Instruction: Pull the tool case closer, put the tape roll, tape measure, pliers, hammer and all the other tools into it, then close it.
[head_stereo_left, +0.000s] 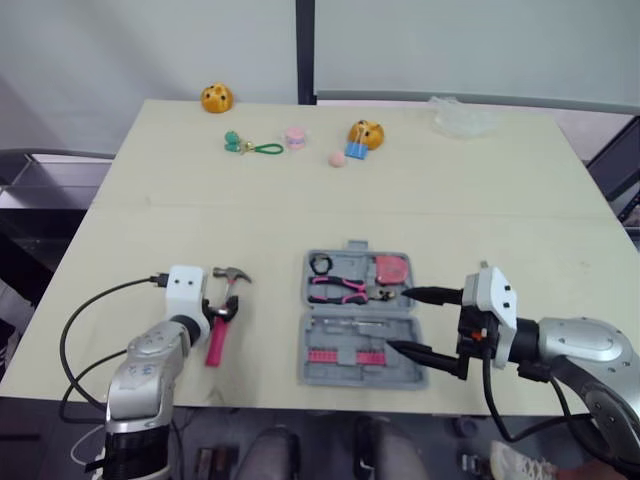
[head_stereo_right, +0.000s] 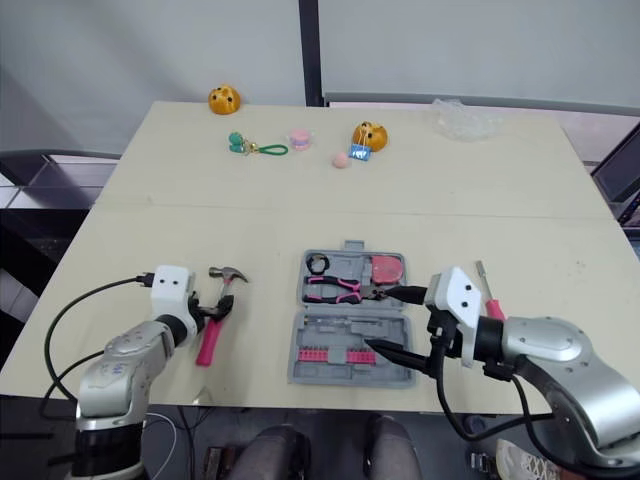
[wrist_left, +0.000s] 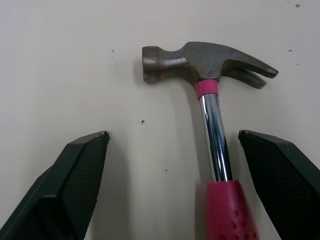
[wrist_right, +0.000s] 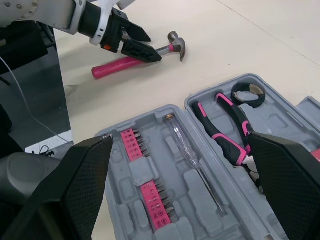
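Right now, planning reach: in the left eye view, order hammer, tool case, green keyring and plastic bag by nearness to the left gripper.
1. Hammer, between the left gripper's open fingers.
2. Tool case, just right.
3. Green keyring, far side.
4. Plastic bag, far right corner.

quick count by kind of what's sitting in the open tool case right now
pliers: 1
tape roll: 1
tape measure: 1
screwdriver: 1
pink bit strips: 2
total: 6
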